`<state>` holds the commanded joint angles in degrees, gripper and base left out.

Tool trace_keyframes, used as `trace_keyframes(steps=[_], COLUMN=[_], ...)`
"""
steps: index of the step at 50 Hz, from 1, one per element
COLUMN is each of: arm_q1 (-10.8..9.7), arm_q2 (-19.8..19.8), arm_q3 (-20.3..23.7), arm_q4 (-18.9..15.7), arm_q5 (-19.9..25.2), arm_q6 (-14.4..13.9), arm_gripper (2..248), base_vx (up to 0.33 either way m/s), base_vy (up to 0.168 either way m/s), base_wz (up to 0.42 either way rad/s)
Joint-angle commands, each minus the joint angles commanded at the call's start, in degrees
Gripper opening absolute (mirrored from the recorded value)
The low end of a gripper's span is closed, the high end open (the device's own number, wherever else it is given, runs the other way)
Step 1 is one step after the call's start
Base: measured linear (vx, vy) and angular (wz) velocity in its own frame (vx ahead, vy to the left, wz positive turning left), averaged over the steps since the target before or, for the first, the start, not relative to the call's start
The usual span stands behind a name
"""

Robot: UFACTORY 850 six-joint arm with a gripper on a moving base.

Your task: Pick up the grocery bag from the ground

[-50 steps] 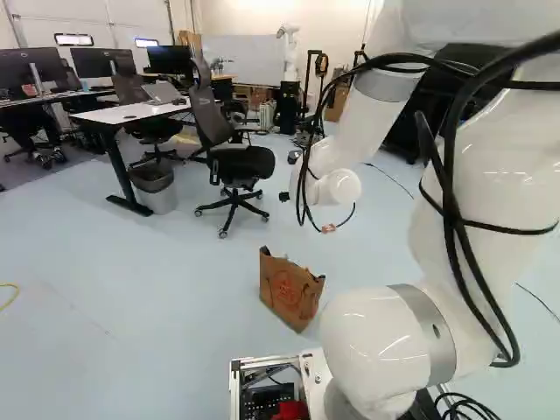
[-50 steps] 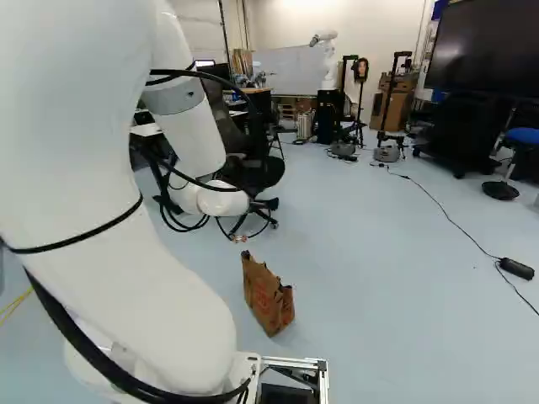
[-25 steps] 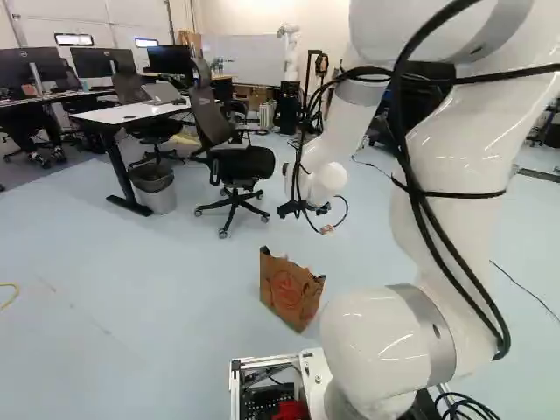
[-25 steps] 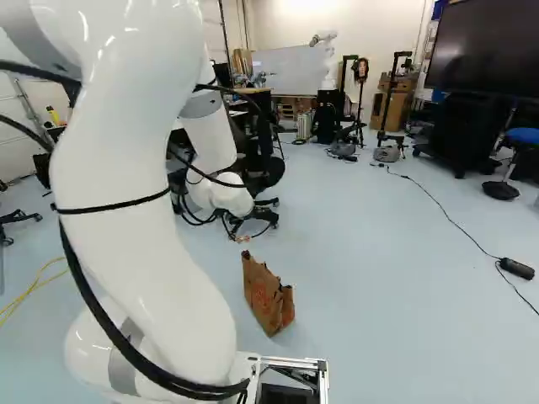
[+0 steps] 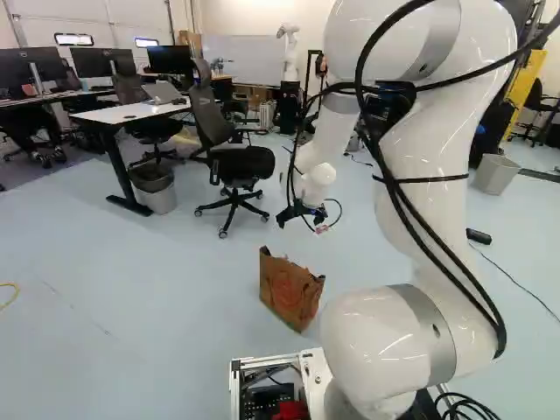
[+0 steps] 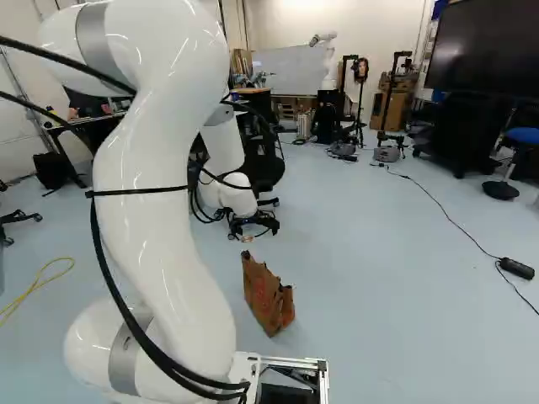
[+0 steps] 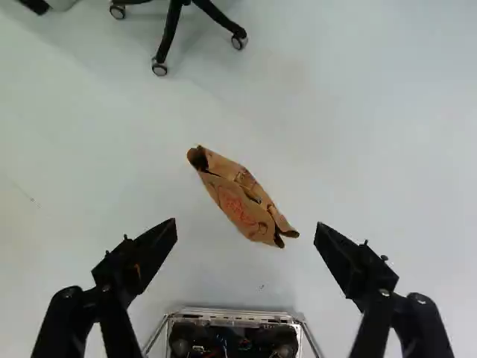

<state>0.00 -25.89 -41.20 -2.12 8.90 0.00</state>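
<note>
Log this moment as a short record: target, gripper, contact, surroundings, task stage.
target: brown paper grocery bag, red print on its side, upright on the floor, top rim crumpled
gripper: black gripper, fingers wide open, nothing held
contact: none; gripper raised over the floor, bag seen between and ahead of its fingers in the wrist view
surroundings: black office chair beyond the bag, trash can beside the desk
task stage: bag not yet gripped or lifted

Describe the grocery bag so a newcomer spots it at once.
In the left base view, find the black office chair. Between it and the white arm's lowest joint stands the paper bag, brown with red print, unlike either neighbour.
</note>
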Motion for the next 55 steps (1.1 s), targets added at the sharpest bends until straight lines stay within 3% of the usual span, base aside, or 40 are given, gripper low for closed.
trace_keyframes(steps=[27,55], arm_q1=[0.0,0.0], arm_q2=[-7.7,-15.5], arm_q3=[-5.3,-11.1], arm_q4=[0.0,0.0], arm_q5=[-5.3,-5.9], arm_q6=[0.0,0.0], arm_gripper=[247,247], base_vx=[0.000,0.000], base_vy=[0.000,0.000], base_wz=[0.000,0.000])
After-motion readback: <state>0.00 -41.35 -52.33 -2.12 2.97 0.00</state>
